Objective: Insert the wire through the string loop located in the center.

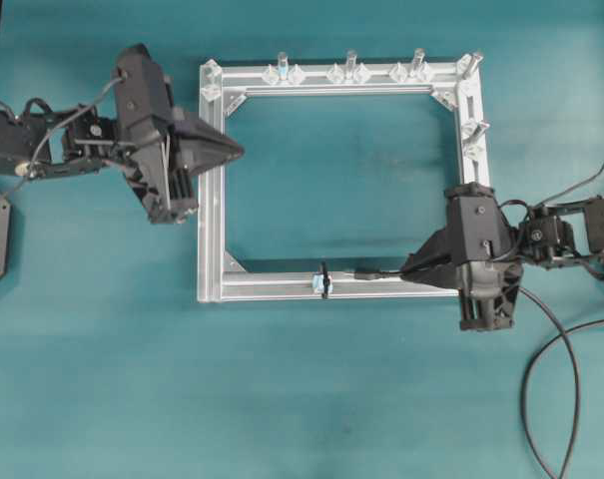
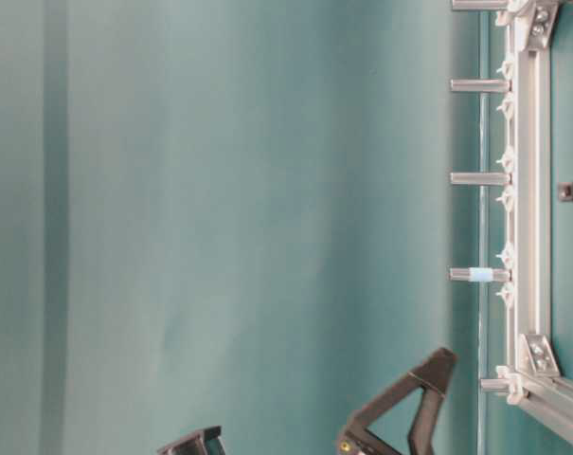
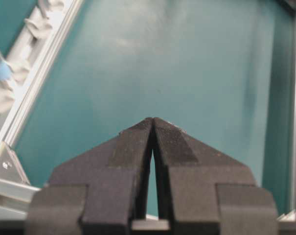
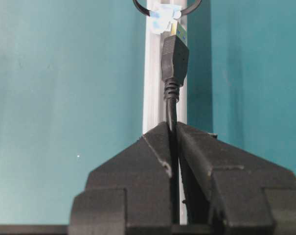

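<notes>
The right gripper is clamped on the thin black wire, plug pointing along the silver aluminium frame bar just short of the tiny black string loop (open teal mat either side). The left gripper, fingertips pressed together, holds nothing.

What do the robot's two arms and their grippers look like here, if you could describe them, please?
Both arms are matte black, built of blocky segments with thin black cables looped along them. The left gripper and the right gripper each end in two broad, wedge-shaped black fingers that taper to a point. No coloured markings show on either gripper.
</notes>
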`<state>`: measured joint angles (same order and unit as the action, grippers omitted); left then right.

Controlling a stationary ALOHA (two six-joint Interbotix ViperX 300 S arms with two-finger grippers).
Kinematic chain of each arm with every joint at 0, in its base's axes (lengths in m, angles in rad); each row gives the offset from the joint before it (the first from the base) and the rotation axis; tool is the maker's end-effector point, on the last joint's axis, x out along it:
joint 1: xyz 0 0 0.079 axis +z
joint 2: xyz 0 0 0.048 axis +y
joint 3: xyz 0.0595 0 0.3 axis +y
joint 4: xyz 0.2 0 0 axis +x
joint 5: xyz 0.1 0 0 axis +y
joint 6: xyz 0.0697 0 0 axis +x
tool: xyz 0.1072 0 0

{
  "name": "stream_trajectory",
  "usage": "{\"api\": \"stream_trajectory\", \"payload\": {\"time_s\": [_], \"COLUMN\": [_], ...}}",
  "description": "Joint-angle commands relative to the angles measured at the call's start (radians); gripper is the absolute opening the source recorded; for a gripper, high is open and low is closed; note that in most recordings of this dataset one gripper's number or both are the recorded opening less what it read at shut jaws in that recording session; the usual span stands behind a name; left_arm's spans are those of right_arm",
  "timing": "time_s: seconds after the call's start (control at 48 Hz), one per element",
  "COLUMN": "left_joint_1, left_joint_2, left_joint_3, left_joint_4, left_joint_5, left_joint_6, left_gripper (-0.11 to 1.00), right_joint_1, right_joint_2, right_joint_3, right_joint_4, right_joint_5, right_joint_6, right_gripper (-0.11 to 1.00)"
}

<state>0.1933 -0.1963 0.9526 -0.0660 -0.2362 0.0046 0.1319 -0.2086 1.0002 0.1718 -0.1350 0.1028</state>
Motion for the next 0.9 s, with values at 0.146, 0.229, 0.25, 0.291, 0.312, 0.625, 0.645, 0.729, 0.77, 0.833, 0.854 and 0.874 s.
{"api": "stream_trajectory", "payload": {"time_s": [0.146, 0.229, 0.25, 0.291, 0.312, 0.625, 0.645, 0.729, 0.77, 0.833, 0.854, 0.874], "left_joint_1": [-0.031, -0.041, -0.044, -0.051, -0.054, -0.066, -0.067, -0.067, -0.069, -0.071, -0.071, -0.072], "left_joint_2": [-0.02, -0.02, -0.021, -0.025, -0.028, -0.101, -0.106, -0.118, -0.124, -0.127, -0.129, -0.13], "left_joint_3": [-0.021, -0.025, -0.026, -0.026, -0.028, -0.014, -0.012, -0.005, -0.002, 0.002, 0.002, 0.003], "left_joint_4": [0.003, 0.003, 0.003, 0.003, 0.003, 0.003, 0.003, 0.003, 0.003, 0.003, 0.003, 0.003], "left_joint_5": [0.067, 0.075, 0.077, 0.084, 0.089, 0.207, 0.212, 0.221, 0.221, 0.222, 0.222, 0.222], "left_joint_6": [-0.005, -0.006, -0.006, -0.005, -0.005, -0.005, -0.005, -0.006, -0.006, -0.006, -0.006, -0.006], "left_gripper": [0.0, 0.0, 0.0, 0.0, 0.0, 0.0, 0.0, 0.0, 0.0, 0.0, 0.0, 0.0], "right_joint_1": [-0.002, -0.002, -0.002, -0.002, -0.002, -0.006, -0.009, -0.014, -0.015, -0.018, -0.02, -0.021], "right_joint_2": [0.031, 0.055, 0.064, 0.081, 0.089, 0.184, 0.192, 0.216, 0.225, 0.238, 0.241, 0.245], "right_joint_3": [-0.061, -0.083, -0.089, -0.104, -0.11, -0.206, -0.215, -0.236, -0.245, -0.258, -0.262, -0.265], "right_joint_4": [0.0, 0.0, 0.0, 0.0, 0.0, -0.002, -0.002, -0.002, -0.002, -0.002, -0.002, -0.002], "right_joint_5": [-0.017, -0.023, -0.023, -0.025, -0.025, -0.049, -0.051, -0.051, -0.051, -0.051, -0.051, -0.051], "right_joint_6": [-0.002, -0.002, -0.002, -0.002, -0.002, -0.002, -0.002, -0.003, -0.003, -0.003, -0.002, -0.003], "right_gripper": [0.08, 0.08, 0.08, 0.08, 0.08, 0.08, 0.08, 0.08, 0.08, 0.08, 0.08, 0.08]}}
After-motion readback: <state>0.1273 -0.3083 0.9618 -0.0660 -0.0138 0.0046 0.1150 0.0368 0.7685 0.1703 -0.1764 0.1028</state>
